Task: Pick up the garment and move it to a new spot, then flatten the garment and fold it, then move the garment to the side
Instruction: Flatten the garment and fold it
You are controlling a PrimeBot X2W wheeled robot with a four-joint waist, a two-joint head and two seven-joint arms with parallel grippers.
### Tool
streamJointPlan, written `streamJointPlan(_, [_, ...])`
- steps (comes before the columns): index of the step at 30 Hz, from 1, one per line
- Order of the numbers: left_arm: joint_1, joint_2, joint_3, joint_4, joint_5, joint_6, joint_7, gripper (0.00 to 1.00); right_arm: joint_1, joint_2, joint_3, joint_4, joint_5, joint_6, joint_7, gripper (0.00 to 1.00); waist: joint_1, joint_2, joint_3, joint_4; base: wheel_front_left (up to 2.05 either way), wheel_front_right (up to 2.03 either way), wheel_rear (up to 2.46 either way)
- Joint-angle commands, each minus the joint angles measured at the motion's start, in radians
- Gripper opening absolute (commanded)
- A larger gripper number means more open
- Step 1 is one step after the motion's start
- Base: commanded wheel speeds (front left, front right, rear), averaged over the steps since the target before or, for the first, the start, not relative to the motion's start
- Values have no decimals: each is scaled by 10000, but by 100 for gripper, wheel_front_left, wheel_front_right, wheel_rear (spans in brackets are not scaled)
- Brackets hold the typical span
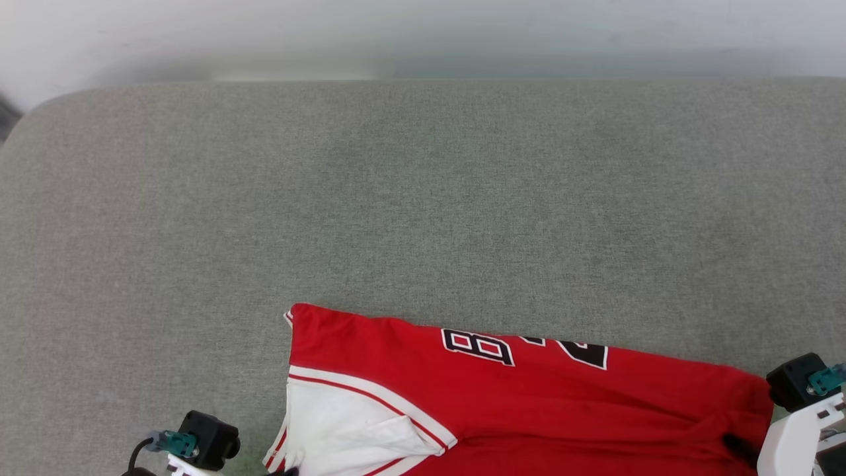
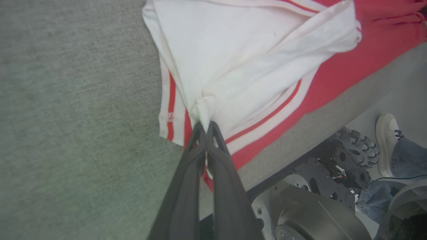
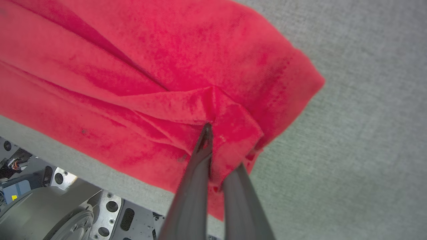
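Observation:
The garment (image 1: 529,390) is a red jersey with a white sleeve, striped trim and dark white-outlined lettering. It lies along the near edge of the grey padded table (image 1: 423,198). In the left wrist view my left gripper (image 2: 204,126) is shut on a pinch of the garment's white sleeve (image 2: 240,60) by the striped trim. In the right wrist view my right gripper (image 3: 209,130) is shut on a fold of red cloth (image 3: 160,73) at the garment's other end, which drapes over one finger. In the head view the left wrist (image 1: 198,439) sits at lower left and the right wrist (image 1: 803,410) at lower right.
The grey table surface stretches far and wide beyond the garment, with a pale wall (image 1: 423,33) behind. Below the table's near edge the robot's base (image 2: 300,206) shows. A person's white shoe (image 2: 387,140) and jeans leg stand on the floor beside it.

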Motion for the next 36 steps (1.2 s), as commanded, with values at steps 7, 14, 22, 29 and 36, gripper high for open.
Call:
streamJointPlan(7, [-51,-321,-54,398,157,-28,-434,100,29,149,62,487,421,-8,-73,100,1,0,-465,-65,0,0,0])
streamJointPlan(14, [-199,-604,471,83,389,233,-1691,100,158,681,-1147,-397,1152,-4,-16,100,1,0,-974,-64,0,0,0])
streamJointPlan(22, [-5,-1257,1811,-365,514,1280,-3971,100,752,2608,-3436,-1345,795,-4,-1,100,1,0,-1232,16,0,0,0])
streamJointPlan(29, [353,-2771,3810,-847,2045,2149,-4564,100,1402,4251,-4759,-1406,13,-4,27,100,1,0,-1147,226,0,0,0])
streamJointPlan(36, [981,-4353,5523,-1350,4921,1956,-4562,100,1367,5171,-5857,-946,-831,-4,277,100,1,0,-1012,389,0,0,0])
